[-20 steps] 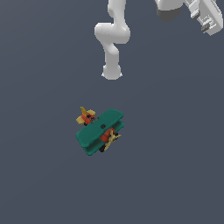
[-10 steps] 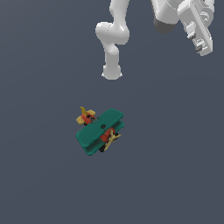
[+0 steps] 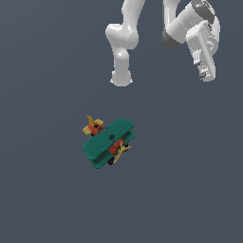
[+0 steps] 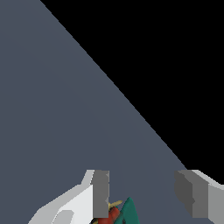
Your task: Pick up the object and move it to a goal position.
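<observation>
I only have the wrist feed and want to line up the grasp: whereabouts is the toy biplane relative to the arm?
Observer: In the exterior view the biplane lies on the grey floor, well below and toward that view's left of the gripper.
Operator: Is it resting upright?
Observer: It looks tilted, teal wings angled, yellow tail toward the exterior view's upper left.
Operator: Anything touching it?
Observer: No. The gripper hangs clear of it, fingers apart with nothing between them.
</observation>
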`<state>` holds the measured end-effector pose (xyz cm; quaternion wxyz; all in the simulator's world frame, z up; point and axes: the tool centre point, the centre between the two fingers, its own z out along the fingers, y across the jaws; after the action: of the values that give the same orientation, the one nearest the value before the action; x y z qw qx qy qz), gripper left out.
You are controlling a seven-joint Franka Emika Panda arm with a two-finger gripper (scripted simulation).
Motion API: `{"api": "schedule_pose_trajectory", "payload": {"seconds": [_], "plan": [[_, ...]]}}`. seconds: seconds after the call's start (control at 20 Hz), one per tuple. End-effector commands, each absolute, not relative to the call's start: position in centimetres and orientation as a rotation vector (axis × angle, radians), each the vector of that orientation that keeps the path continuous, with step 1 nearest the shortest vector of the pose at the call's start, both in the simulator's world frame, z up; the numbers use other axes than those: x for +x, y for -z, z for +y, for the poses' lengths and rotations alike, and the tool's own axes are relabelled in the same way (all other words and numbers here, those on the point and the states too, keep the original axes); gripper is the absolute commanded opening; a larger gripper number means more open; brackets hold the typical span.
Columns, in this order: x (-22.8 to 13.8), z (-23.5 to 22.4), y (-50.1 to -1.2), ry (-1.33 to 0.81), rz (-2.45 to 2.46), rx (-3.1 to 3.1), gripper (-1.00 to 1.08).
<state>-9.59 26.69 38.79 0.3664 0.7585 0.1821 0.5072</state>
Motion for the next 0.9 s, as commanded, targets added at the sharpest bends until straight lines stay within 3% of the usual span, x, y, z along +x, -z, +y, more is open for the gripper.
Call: {"api": "schedule_pose_trajectory", "payload": {"seconds": [0.0, 0.85], "plan": [[-9.1, 26.1, -37.0, -1.285, 0.483, 1.92, 0.28], [-6.7, 17.8, -24.6, -1.11, 0.569, 1.754, 0.28]]}}
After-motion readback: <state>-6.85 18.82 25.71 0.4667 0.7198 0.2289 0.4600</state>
